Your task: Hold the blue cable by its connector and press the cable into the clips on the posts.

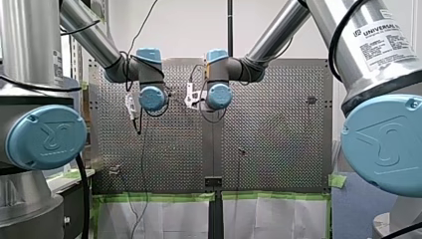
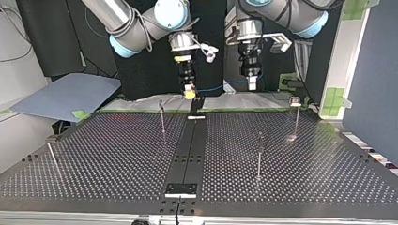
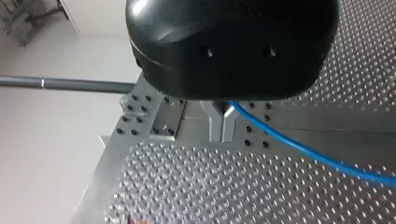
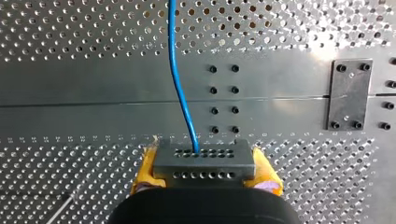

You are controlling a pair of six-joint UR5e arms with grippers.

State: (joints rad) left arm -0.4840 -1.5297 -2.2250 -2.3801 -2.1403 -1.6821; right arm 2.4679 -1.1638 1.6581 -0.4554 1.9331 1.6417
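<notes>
Blue cable [image 4: 180, 74] cut off; connector [image 4: 204, 161] in right tool [image 4: 205, 169].

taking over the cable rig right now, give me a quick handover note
Right gripper: shut on the connector, a yellow pad on each side, with the blue cable running out of the connector.
Left gripper: shut on the blue cable further along.
Both grippers hang high above the table.
Posts: standing on the table, no cable seen at any of them.
Done: the connector is grasped.
Left: carry the cable to the posts and press it into each clip.
</notes>
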